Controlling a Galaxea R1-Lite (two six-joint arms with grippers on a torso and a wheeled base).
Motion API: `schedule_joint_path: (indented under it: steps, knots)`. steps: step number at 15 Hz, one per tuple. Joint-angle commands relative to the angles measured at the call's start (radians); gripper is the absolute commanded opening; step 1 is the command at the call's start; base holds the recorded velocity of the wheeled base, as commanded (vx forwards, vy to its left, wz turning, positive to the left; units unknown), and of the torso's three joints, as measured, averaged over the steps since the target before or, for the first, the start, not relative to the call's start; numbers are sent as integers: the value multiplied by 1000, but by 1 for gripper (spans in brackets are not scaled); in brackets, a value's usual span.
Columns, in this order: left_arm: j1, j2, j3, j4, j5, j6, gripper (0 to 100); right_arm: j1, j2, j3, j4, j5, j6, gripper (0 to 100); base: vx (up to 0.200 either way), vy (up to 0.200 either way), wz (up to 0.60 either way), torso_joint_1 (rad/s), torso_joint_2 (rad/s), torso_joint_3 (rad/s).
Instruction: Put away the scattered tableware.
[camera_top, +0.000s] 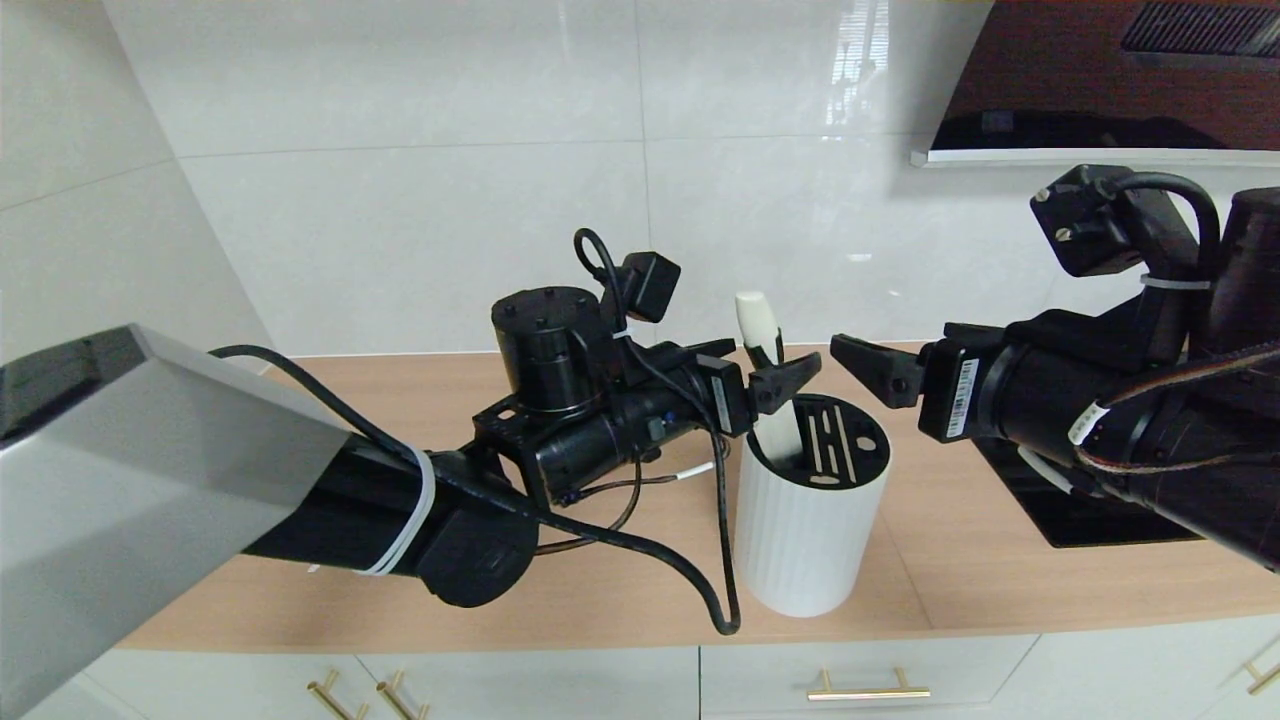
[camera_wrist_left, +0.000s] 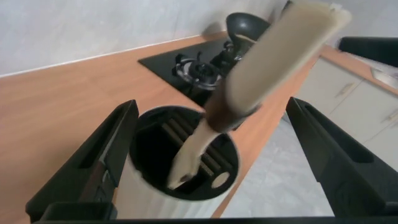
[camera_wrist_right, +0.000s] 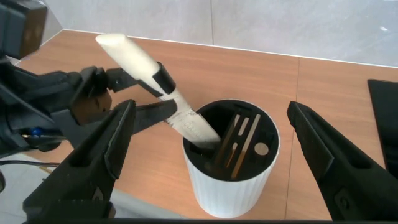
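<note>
A knife (camera_top: 757, 318) with a cream handle and black collar leans in a white ribbed holder (camera_top: 810, 530) on the wooden counter, blade down in the holder's black slotted top. My left gripper (camera_top: 775, 360) is open around the knife's collar, its fingers well apart on either side of the knife (camera_wrist_left: 280, 56). In the left wrist view that gripper (camera_wrist_left: 211, 107) hangs over the holder (camera_wrist_left: 149, 137). My right gripper (camera_top: 860, 365) is open just right of the holder, holding nothing. The right wrist view has the right gripper (camera_wrist_right: 210, 109) above the holder (camera_wrist_right: 230, 180), the knife (camera_wrist_right: 134, 56) and the left gripper (camera_wrist_right: 158, 90).
A black cooktop (camera_top: 1080, 510) is set into the counter at the right, with a burner (camera_wrist_left: 186, 65) and a dark pan (camera_wrist_left: 245, 25) on it. A range hood (camera_top: 1100, 80) hangs above. White drawers with gold handles (camera_top: 868, 690) run below the counter's front edge.
</note>
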Motion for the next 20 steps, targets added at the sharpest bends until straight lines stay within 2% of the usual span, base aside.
schedule_joint_path:
  steps: [1, 2, 6, 11, 13, 14, 15, 16, 18, 19, 20]
  knots:
    - [-5, 7, -23, 1, -1, 0, 100, 1, 1, 0, -1, 0, 1, 100, 0, 0, 0, 0, 0, 0]
    - [-12, 12, -25, 1, 0, 0, 0, 1, -1, 0, -1, 0, 0, 100, 0, 0, 0, 0, 0, 0]
    - [-16, 38, -25, 0, -23, 0, 0, 1, -5, 0, -1, -2, 0, 100, 0, 0, 0, 0, 0, 0]
    - [-15, 10, -34, -3, -23, 0, 0, 1, -1, 0, -1, -2, 0, 100, 0, 0, 0, 0, 0, 0]
    - [-16, 5, -117, 24, -26, 0, 0, 1, -1, 0, -1, -2, 0, 100, 0, 0, 0, 0, 0, 0]
    - [-24, 1, -184, 124, -24, 1, 0, 1, -5, 0, 1, 0, 0, 100, 0, 0, 0, 0, 0, 0]
    - [-30, -1, -196, 151, -24, 4, 0, -1, -5, 0, 1, 0, 0, 100, 0, 0, 0, 0, 0, 0]
    - [-38, 10, -233, 205, -24, 44, 0, -7, -8, -1, -1, 0, 0, 100, 0, 0, 0, 0, 0, 0]
    - [-53, 30, -275, 254, -24, 89, 0, -27, -8, -4, 1, 0, -2, 100, 0, 0, 0, 0, 0, 0]
    - [-54, 33, -284, 276, -24, 101, 0, -41, -7, -4, 1, 0, -2, 100, 0, 0, 0, 0, 0, 0]
    - [-54, 48, -333, 336, -23, 146, 0, -72, -20, -15, 1, -2, -11, 100, 0, 0, 0, 0, 0, 0]
